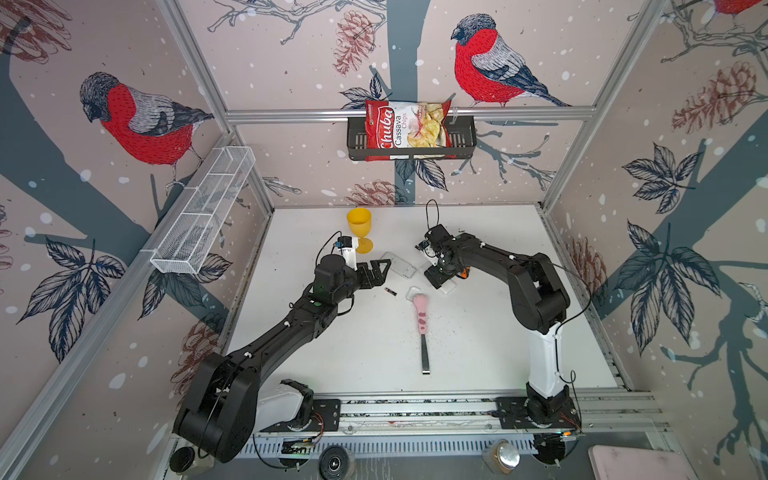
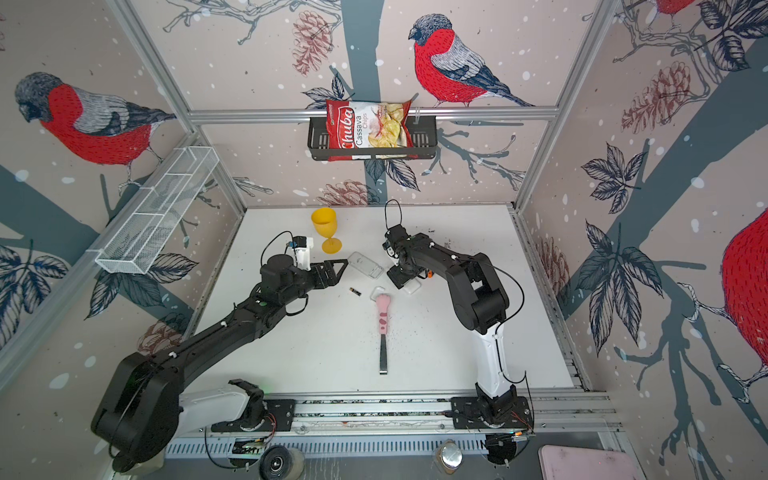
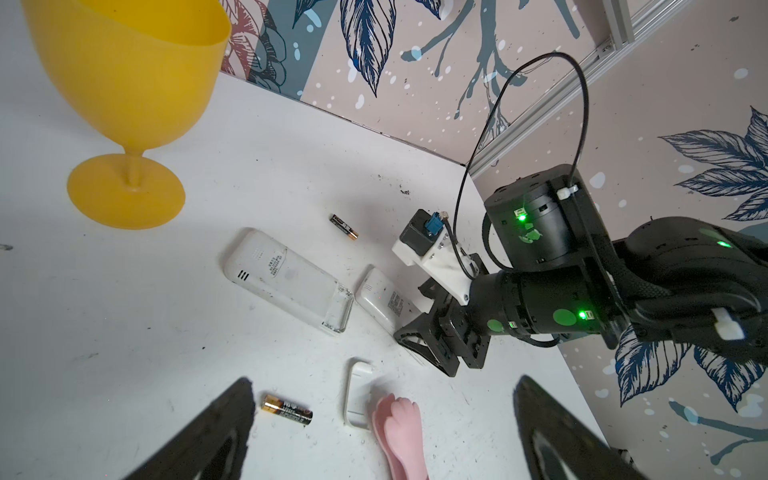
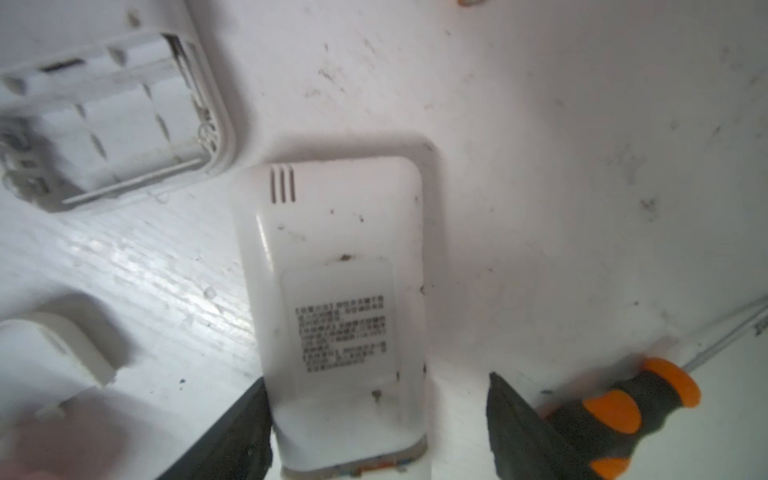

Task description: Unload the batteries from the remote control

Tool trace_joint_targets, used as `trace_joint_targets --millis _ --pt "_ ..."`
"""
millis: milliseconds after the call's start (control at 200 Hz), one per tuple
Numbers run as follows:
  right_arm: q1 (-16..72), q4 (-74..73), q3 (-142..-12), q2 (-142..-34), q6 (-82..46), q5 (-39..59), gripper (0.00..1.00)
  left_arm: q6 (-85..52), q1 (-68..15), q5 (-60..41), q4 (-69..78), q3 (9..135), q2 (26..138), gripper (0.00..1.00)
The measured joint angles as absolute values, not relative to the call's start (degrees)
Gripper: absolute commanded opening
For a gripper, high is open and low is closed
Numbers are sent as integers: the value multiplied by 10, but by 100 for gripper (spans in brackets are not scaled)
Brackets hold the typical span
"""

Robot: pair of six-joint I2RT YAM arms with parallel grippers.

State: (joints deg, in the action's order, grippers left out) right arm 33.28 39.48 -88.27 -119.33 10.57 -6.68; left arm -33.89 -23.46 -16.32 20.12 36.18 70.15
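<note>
White desk carries everything. The left arm hangs over the centre, jaws wide apart and empty, apparently poised above a loose cell. The right arm stoops low. Its jaws stand apart astride a face-down remote, one side clear of the casing, so there is no clamp, probably lined up for a grasp. Yellow goblet stands at the rear, uninvolved. The opened remote lies back-up, compartment bare. Pink-handled tool and screwdriver lie nearby, likely for prying. Loose cover rests beside the pink handle. Two batteries lie on the desk outside any remote, the farther battery beyond the opened remote.
</note>
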Motion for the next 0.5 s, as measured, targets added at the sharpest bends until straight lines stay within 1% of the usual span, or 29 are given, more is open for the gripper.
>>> trace_joint_targets --millis 500 --pt "312 399 -877 -1180 108 -103 80 -325 -246 -150 186 381 713 96"
